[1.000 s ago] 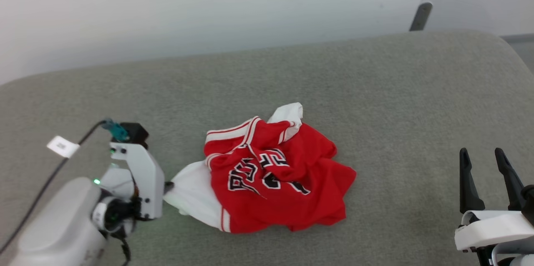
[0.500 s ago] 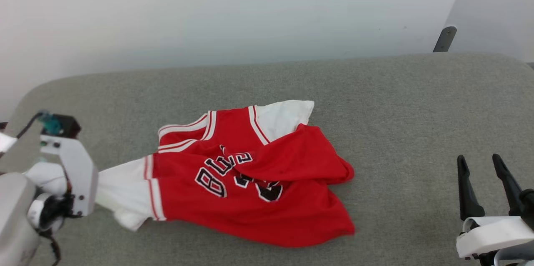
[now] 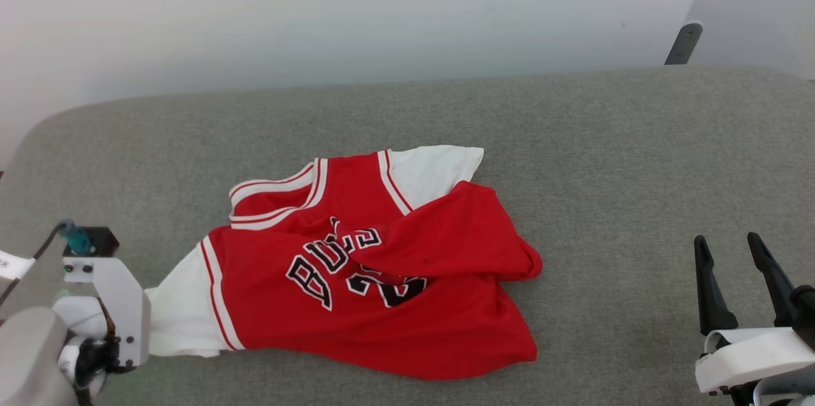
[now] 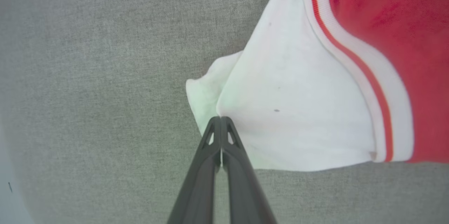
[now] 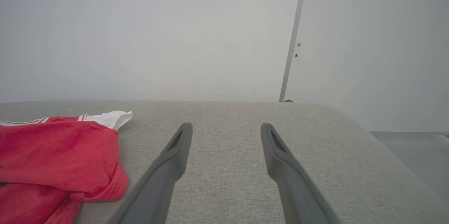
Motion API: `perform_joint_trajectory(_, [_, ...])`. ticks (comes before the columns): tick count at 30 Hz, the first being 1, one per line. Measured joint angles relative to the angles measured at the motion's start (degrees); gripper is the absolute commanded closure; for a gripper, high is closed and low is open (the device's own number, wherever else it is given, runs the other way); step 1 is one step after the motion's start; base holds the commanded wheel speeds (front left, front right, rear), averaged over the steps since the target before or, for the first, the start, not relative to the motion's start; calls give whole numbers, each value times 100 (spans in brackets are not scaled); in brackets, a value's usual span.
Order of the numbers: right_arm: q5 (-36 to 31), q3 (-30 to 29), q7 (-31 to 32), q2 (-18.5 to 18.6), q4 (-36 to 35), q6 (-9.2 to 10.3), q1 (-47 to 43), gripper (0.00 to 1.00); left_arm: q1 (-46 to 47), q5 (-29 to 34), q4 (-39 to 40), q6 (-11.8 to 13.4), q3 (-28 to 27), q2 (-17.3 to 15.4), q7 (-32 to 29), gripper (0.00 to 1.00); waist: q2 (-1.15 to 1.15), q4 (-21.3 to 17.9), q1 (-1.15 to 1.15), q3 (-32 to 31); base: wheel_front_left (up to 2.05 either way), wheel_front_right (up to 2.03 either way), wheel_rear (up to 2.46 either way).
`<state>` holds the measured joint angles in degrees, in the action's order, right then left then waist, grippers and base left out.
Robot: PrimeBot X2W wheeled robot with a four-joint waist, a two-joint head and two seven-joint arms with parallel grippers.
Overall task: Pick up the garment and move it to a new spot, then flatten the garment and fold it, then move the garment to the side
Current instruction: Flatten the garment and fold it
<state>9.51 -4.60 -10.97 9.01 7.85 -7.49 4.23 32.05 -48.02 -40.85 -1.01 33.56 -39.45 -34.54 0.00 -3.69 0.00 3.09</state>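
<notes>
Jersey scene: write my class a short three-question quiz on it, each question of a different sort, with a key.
1. True or false: the right gripper is shut on the jersey.
2. Which part of the jersey does the left gripper pinch? A. the collar B. a white sleeve C. the red hem
3. Fill in: the chest letters are ___ with white outlines.
Key: 1. False: it is open, apart from the jersey. 2. B. 3. Black.
</notes>
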Motion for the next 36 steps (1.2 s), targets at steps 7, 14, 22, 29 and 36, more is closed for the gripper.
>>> perform_joint_trajectory(7, [-35, 38, 43, -2, -29, 0, 89, 0, 115, -91, -421, -59, -49, 278, 269, 53, 0, 87, 0, 76, 0, 0, 0])
perform_joint_trajectory(14, [3, 198, 77, 107, 4, 0, 220, 0, 361, -143, -466, -126, -183, 376, 673, 0, 0, 293, 0, 25, 0, 0, 0])
perform_joint_trajectory(22, [120, 469, 194, 308, 192, 0, 468, 0, 197, -244, 196, -136, -424, 487, 1588, 0, 0, 636, 0, -109, 0, 0, 0])
perform_joint_trajectory(29, [289, 614, 377, 437, 488, 0, 685, 0, -456, -183, 1129, 134, -664, 494, 2674, 0, 0, 1032, 0, -276, 0, 0, 0])
perform_joint_trajectory(36, [503, 760, 645, 614, 835, 0, 970, 0, -1207, -87, 2065, 628, -975, 415, 3602, 0, 0, 1472, 0, -437, 0, 0, 0])
